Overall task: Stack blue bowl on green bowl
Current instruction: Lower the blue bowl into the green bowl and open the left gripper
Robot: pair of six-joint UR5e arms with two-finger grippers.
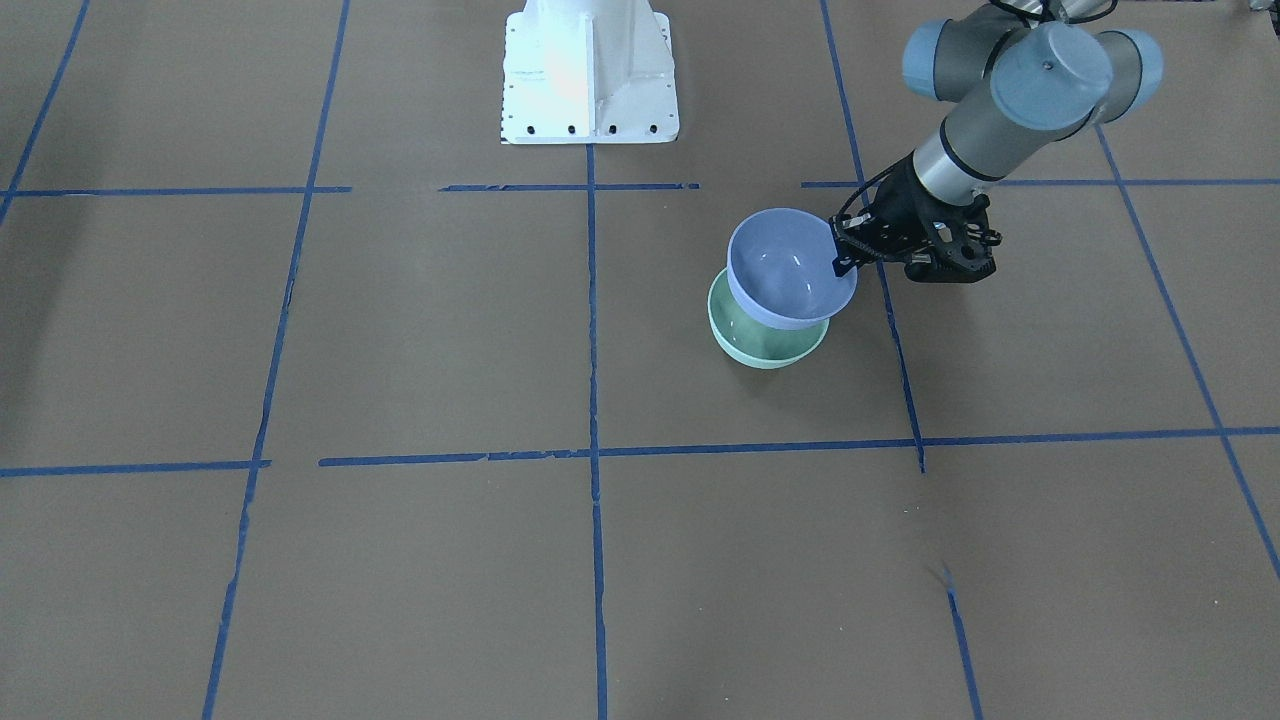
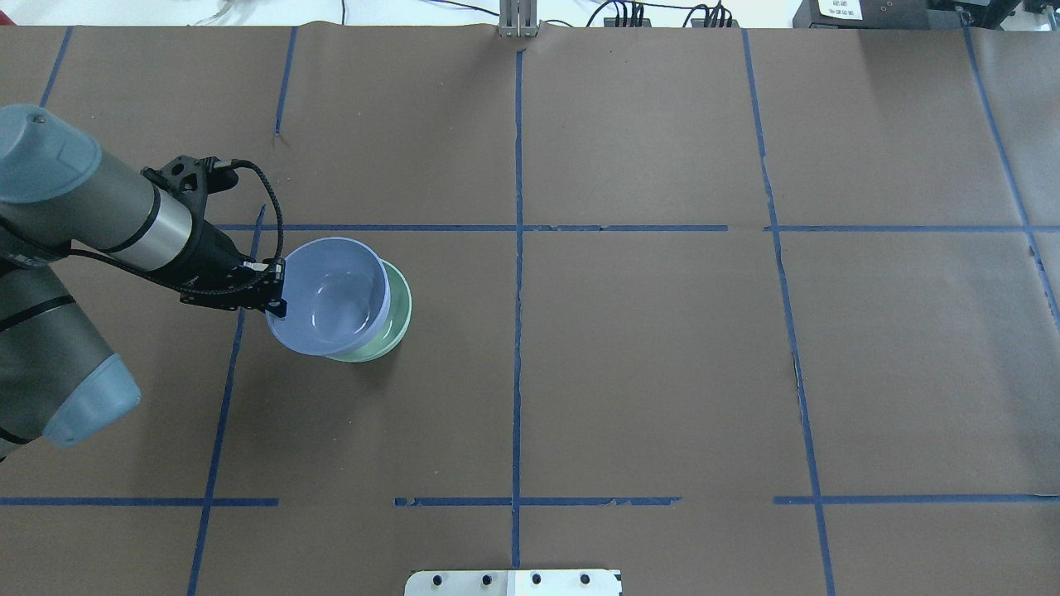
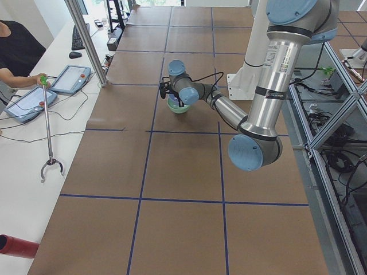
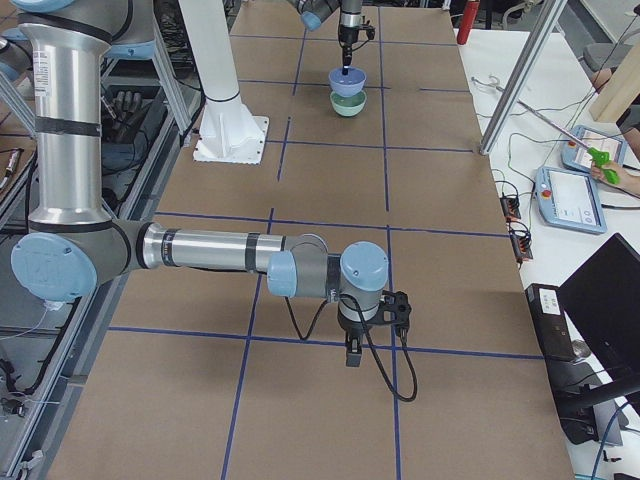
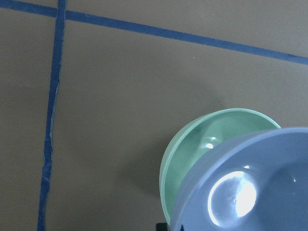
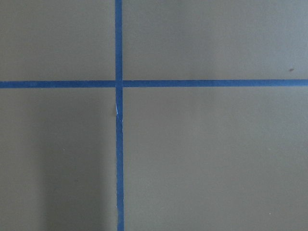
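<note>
Two bowls noted left of the worktop's middle: my left pincer (image 2: 279,290), clamped on the rim of the blue bowl (image 2: 331,291), holds it just above the green bowl (image 2: 402,310), seemingly off-centre; I should centre, lower gently, then release.

Table (image 2: 662,372): covered in brown paper.
Blue tape (image 2: 517,331): lines marking a grid.
Operator (image 3: 14,48): at the side bench, holding a grabber stick (image 3: 47,129).
Tablet (image 3: 70,79): lying on the bench.
</note>
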